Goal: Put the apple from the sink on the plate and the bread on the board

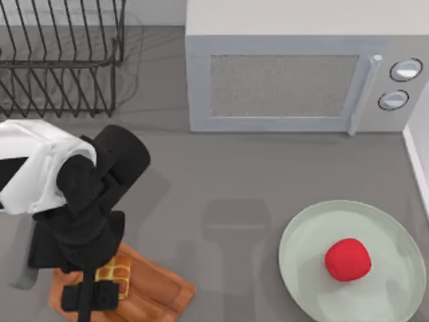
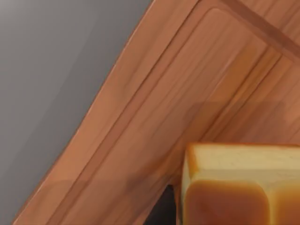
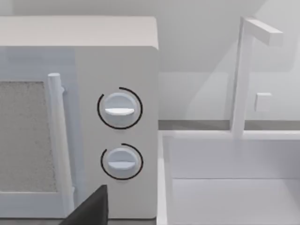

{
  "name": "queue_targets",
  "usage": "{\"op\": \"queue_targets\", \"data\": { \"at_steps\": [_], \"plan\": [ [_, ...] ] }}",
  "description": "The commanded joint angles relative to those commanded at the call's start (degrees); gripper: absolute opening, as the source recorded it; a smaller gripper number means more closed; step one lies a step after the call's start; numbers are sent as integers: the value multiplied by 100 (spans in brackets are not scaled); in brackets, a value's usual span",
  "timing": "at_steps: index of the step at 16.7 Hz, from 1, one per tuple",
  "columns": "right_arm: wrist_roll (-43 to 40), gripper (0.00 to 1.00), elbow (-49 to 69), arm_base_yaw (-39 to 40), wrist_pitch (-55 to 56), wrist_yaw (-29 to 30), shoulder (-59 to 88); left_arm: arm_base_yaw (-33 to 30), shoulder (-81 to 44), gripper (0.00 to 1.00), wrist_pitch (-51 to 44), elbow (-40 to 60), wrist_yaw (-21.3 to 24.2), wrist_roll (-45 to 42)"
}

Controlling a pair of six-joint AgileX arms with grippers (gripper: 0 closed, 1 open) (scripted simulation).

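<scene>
Top view: no brand, label or writing can be read anywhere; the microwave (image 1: pixel 301 67) at the desk's back edge carries two plain round dials (image 1: pixel 406 69) and a vertical door handle. The left arm's jaws (image 1: pixel 90 295) hang over the board (image 1: pixel 157 292) at the desk's front-left corner, with the bread (image 1: pixel 114 272) lying on the board between the black fingers; how far the jaws stand open cannot be told, nor whether they touch the loaf. The board runs off the front edge of the view, its right end pointing toward the middle of the desk. The apple (image 1: pixel 347 259) sits on the plate (image 1: pixel 308 235) near the front-right corner, about at the plate's centre, with bare rim all around it. Between board and plate lies a broad stretch of bare grey desk (image 1: pixel 234 174), and more open room runs from there back to the microwave front. A black wire dish rack (image 1: pixel 60 60) fills the back-left corner.

Left wrist view: the bread (image 2: pixel 243 183) rests on the board (image 2: pixel 187 93), inside the groove that follows the board's edge, with grey desk beyond that edge.

Right wrist view: the microwave (image 3: pixel 79 117) with its dials, and beside it the white sink (image 3: pixel 234 178) and tap (image 3: pixel 243 70); the state of the right jaws cannot be told
</scene>
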State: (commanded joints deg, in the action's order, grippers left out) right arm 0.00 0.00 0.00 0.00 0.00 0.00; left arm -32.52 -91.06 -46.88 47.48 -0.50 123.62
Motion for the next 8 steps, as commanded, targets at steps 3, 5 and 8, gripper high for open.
{"op": "queue_targets", "data": {
  "at_steps": [3, 5, 8],
  "plan": [
    [0, 100, 0, 0, 0, 0, 0, 0, 0, 53, 0, 0, 0, 0],
    [0, 100, 0, 0, 0, 0, 0, 0, 0, 68, 0, 0, 0, 0],
    [0, 100, 0, 0, 0, 0, 0, 0, 0, 90, 0, 0, 0, 0]
  ]
}}
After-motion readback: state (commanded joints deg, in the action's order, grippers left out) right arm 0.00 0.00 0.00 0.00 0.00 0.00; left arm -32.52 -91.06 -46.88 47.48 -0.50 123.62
